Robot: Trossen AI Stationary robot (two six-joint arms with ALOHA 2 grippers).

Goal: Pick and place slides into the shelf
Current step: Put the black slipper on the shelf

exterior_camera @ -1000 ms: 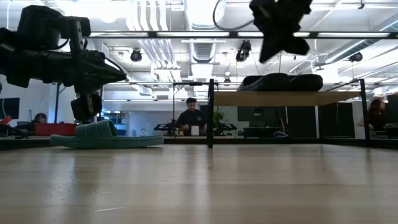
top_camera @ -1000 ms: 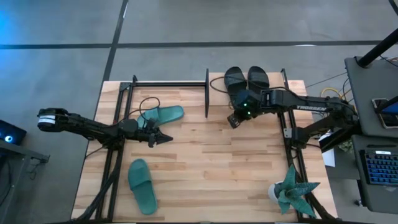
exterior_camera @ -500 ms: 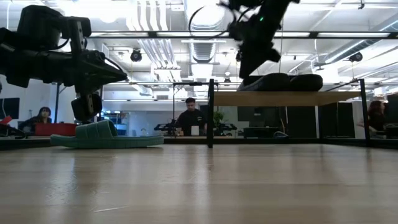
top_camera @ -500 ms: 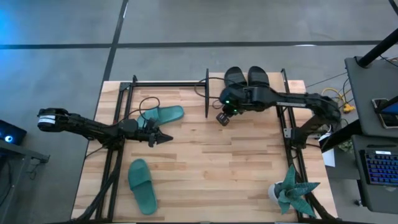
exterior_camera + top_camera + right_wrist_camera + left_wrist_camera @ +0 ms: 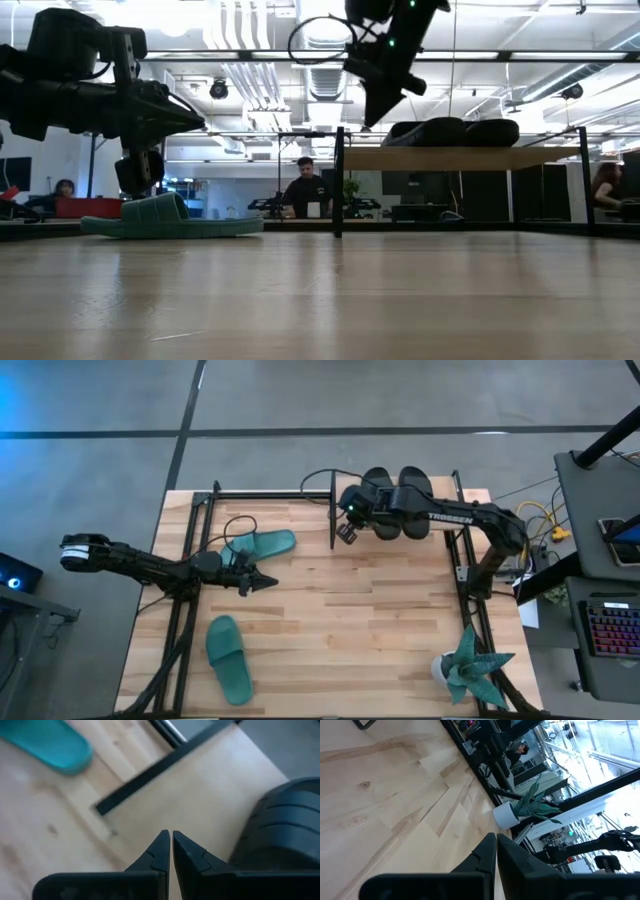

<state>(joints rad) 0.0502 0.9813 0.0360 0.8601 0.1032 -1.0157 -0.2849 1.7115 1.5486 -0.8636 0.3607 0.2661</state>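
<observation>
Two black slides (image 5: 378, 484) (image 5: 415, 481) lie side by side on the top board (image 5: 470, 158) of the shelf at the table's far right. One teal slide (image 5: 262, 544) lies flat at the far left, another teal slide (image 5: 228, 658) near the front left. My right gripper (image 5: 345, 532) hangs shut and holds nothing, above the table by the shelf's left post (image 5: 332, 510); its wrist view shows the nearer black slide (image 5: 280, 820) beside its fingertips. My left gripper (image 5: 268, 583) is shut, level, just in front of the far teal slide.
A teal spiky plant in a white pot (image 5: 465, 668) stands at the front right corner. Black frame rails (image 5: 190, 560) run along the table's left and right sides. People sit in the room beyond the table (image 5: 305, 195).
My right gripper has moved toward the table's left edge, past the front of the black slides to the shelf's left post, rolling as it went and staying shut. The slides have not moved.
</observation>
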